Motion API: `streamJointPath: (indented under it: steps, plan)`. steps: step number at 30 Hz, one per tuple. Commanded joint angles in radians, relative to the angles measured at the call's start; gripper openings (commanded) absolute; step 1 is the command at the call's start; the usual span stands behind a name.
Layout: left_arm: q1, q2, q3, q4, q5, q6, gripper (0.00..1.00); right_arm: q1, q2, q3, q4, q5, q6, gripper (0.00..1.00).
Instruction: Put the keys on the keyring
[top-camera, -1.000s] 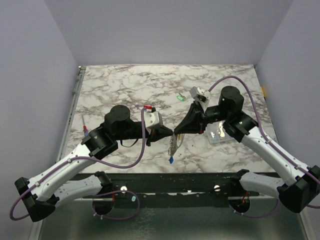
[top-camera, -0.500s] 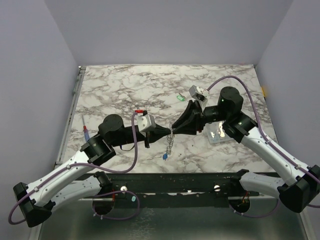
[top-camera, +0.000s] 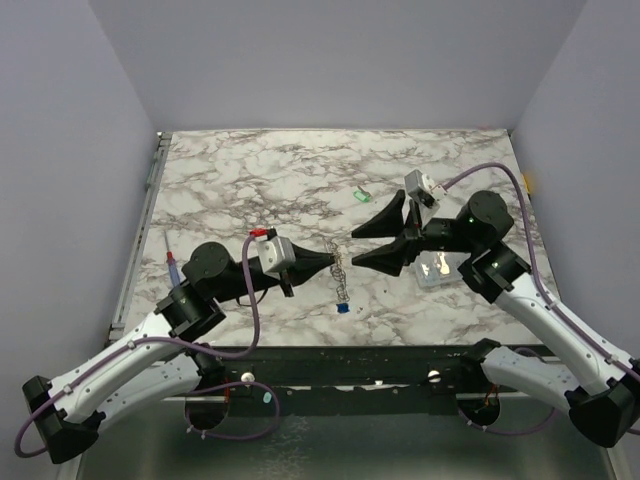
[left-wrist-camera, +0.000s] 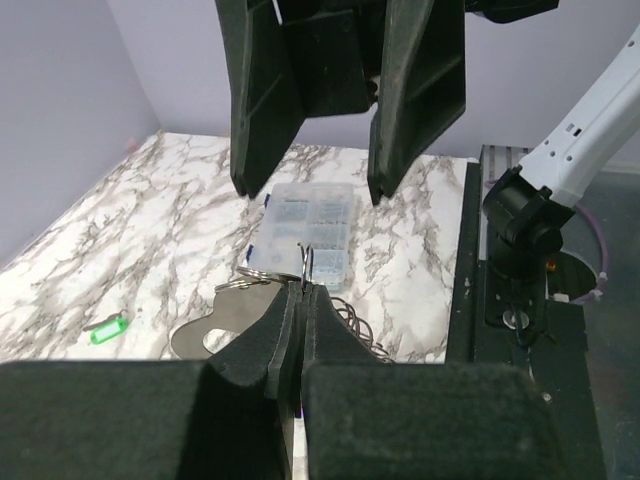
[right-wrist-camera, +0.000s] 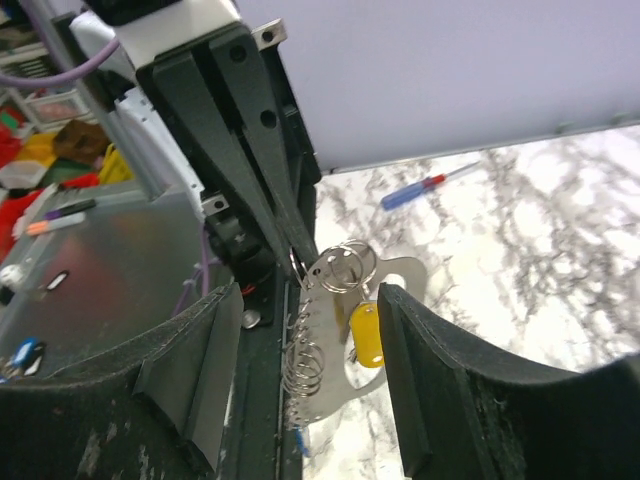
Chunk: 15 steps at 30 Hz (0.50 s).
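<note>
- Keyring (top-camera: 338, 268) in the top view is pinched at the tip of the left gripper (top-camera: 328, 262), over the near middle of the marble table (top-camera: 250, 180). Its chain (top-camera: 341, 290) dangles, and a blue key (top-camera: 342, 308) is at the low end. The right gripper (top-camera: 353, 248) faces it with jaws wide apart, tips just beside the ring. A green key (top-camera: 360, 196) lies farther back. A clear box (top-camera: 435, 268) sits under the right arm and a screwdriver (top-camera: 172, 262) lies near the left edge.
- Left wrist view: the left jaws are clamped together on the keyring (left-wrist-camera: 305, 262). The right gripper (left-wrist-camera: 312, 190) hangs spread above it, and the box (left-wrist-camera: 310, 225) is beyond.
- Right wrist view: the keyring (right-wrist-camera: 340, 268) sits between the spread fingers (right-wrist-camera: 440, 380) of the right gripper, with a yellow key (right-wrist-camera: 366, 335) hanging below its rings.
</note>
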Motion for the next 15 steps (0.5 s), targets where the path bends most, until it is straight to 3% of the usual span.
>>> streamJointPath:
  steps: [1, 9, 12, 15]
  plan:
    - [-0.004, -0.072, -0.059, 0.071, 0.003, 0.093, 0.0, 0.007, -0.056, -0.052, 0.11, 0.128, -0.002, 0.65]
    - [-0.003, -0.255, -0.196, 0.117, -0.006, 0.313, 0.0, 0.007, -0.068, -0.108, 0.174, 0.103, -0.053, 0.63]
    - [-0.004, -0.244, -0.178, 0.024, -0.014, 0.397, 0.0, 0.007, -0.067, -0.114, 0.155, 0.28, -0.046, 0.64]
    - [-0.003, -0.23, -0.18, -0.02, -0.014, 0.427, 0.0, 0.007, -0.01, -0.049, 0.023, 0.532, -0.046, 0.64]
